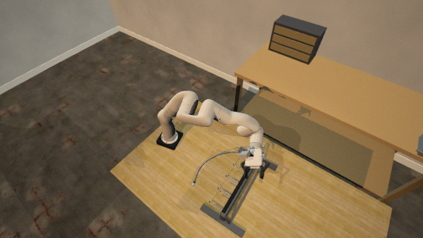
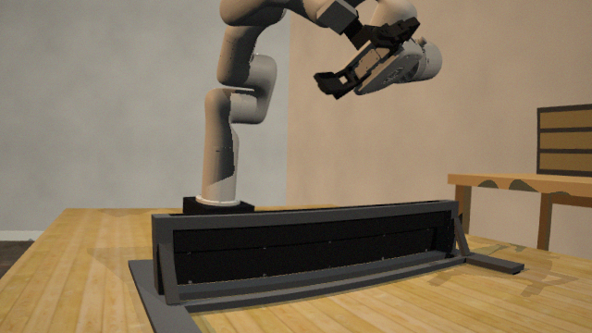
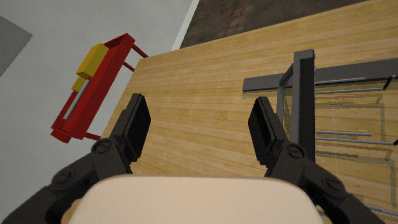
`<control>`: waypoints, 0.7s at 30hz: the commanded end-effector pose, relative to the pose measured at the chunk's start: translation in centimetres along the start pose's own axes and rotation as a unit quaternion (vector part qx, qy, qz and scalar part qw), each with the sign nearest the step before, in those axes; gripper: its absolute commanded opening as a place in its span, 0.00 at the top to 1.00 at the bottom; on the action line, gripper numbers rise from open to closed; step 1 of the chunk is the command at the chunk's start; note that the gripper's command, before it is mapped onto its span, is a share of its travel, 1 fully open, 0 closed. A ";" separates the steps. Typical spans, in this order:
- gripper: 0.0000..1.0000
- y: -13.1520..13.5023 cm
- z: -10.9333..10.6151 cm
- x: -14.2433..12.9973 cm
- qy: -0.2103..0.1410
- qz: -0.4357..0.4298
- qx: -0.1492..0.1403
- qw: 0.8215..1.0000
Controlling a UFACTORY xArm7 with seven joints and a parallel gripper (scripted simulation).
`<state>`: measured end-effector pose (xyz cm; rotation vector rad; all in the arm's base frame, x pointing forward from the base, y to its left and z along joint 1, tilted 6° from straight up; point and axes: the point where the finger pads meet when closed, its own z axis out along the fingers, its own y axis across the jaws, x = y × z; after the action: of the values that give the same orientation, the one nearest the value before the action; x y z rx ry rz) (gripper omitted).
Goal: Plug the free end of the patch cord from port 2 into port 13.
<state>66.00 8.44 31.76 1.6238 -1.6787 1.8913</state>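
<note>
The rack [image 1: 234, 198] [image 2: 162, 223] [image 3: 303, 100] stands on the table. Its back faces the exterior view, so the ports and number plates cannot be read. The blue patch cord [image 1: 206, 162] arcs from near the rack's far end out over the table on the robot's side. Its pale free plug [image 1: 193, 184] is clear of the rack; whether its latch is up cannot be told. The cord's other end is hidden near the arm. My gripper [image 1: 254, 177] [image 2: 367, 53] [image 3: 199, 108] is wide open and empty, high above the rack, away from the free plug.
Thin wire hoops [image 3: 345, 135] stick out from the rack's port side. Flat feet [image 1: 232, 228] [image 3: 265, 83] extend at its ends. The wooden table [image 1: 297, 198] has open edges. A desk [image 1: 314, 86] with a drawer box [image 1: 294, 39] stands behind. A red cart [image 3: 102, 87] stands beyond the table edge.
</note>
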 end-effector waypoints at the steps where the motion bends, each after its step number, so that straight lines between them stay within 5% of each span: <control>1: 0.00 -0.2 -0.1 0.2 0.000 0.002 0.001 1.000; 21: 0.00 0.0 0.0 0.2 0.002 0.008 -0.004 1.000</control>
<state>65.97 8.42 31.74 1.6213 -1.6821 1.8908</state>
